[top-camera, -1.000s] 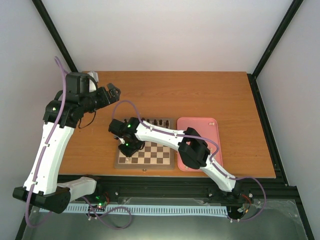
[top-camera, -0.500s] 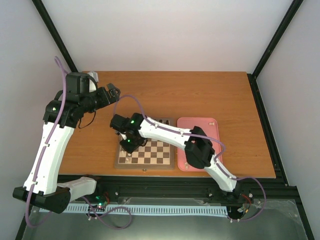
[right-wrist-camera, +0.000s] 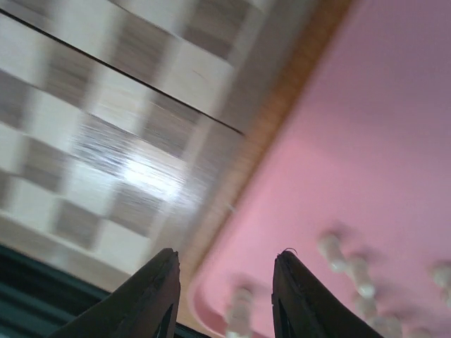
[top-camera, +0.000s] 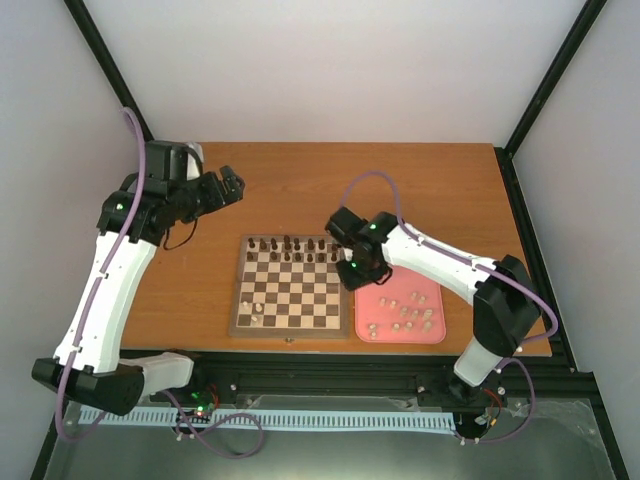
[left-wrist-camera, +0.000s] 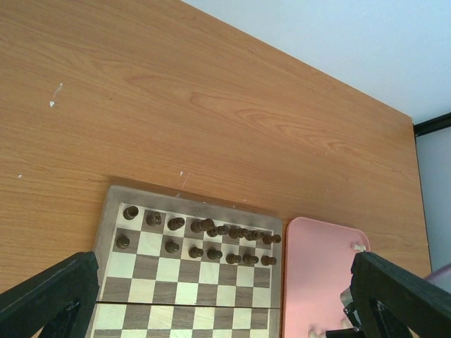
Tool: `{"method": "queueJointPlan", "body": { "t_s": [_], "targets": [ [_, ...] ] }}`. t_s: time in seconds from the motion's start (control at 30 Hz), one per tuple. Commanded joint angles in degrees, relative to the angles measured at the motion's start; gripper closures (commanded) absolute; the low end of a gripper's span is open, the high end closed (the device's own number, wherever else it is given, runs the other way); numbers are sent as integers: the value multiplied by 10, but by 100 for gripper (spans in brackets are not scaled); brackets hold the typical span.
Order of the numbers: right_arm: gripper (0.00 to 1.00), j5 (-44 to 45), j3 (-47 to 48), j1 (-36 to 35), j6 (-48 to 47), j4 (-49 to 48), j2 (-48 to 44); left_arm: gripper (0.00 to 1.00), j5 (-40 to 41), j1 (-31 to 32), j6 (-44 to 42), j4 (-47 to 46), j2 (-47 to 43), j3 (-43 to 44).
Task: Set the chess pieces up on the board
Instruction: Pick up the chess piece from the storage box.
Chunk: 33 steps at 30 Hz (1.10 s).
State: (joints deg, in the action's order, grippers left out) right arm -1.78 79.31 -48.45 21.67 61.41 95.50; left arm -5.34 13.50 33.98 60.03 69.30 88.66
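My right gripper (right-wrist-camera: 225,266) hangs low over the right edge of the board (top-camera: 300,300), where its brown border meets the pink tray (top-camera: 432,272) lying just beside it. The two fingers (right-wrist-camera: 158,296) stand apart with nothing between them; below the gap I see the tray's rim and a few blurred pale shapes.

Most of the cream chess pieces (top-camera: 404,312) lie scattered in that tray, right of the board, toward its near half. Three cream pieces (top-camera: 254,305), as far as I can make out from above, stand on the board's near-left squares (they are too small to tell which men they are).

The dark chessmen (top-camera: 290,246) fill the board's two far rows, each standing on its own square.

My left gripper (top-camera: 232,186) is held up over the bare table (top-camera: 400,185), beyond the board's far-left corner and well apart from it. Its fingers are spread wide and hold nothing; in its wrist view the far half of the board sits framed between them, with the tray's far end just right of the board.
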Motion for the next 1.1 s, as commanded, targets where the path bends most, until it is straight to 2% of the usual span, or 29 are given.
{"method": "queueJointPlan", "body": {
  "t_s": [0.0,0.43,1.07],
  "targets": [
    [64,20,-93,34,20,-28,-25,0,-2,-4,-17,-8,14,28],
    [64,28,-184,100,27,-70,-27,0,-5,-4,-16,-9,20,20],
    [65,19,-213,104,33,-81,-16,0,-8,-4,-11,-12,15,3]
  ]
}}
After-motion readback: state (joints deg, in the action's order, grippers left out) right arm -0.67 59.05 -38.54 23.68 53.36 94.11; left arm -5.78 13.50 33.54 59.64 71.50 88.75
